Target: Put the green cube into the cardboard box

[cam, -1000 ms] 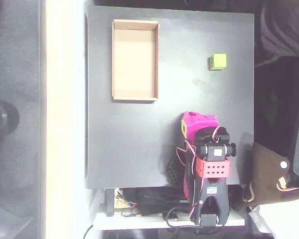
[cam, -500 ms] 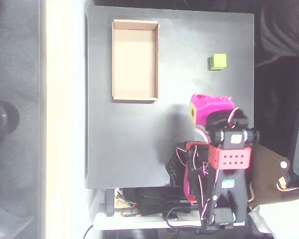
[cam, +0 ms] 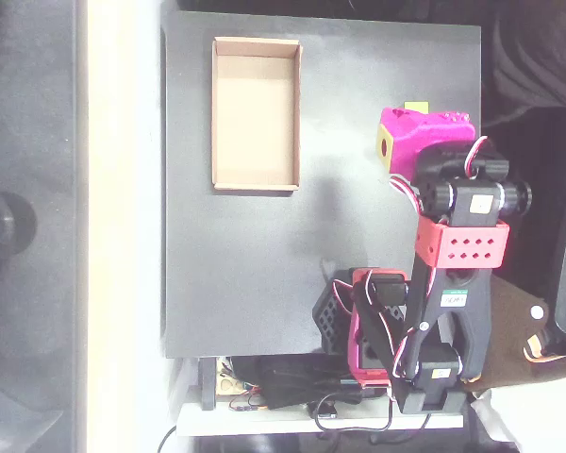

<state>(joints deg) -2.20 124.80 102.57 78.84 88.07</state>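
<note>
Your arm is swinging toward 1 o'clock, its gripper [cam: 407,121] now covering the green cube [cam: 416,104]; you cannot tell whether the jaws are open, and the cardboard box [cam: 255,183] at 11 o'clock is sitting empty.

Overhead view: looks straight down from high above.
Coverage: whole black table [cam: 245,274] mid-frame, arm base [cam: 434,387] at lower right, floor strips at both sides.
</note>
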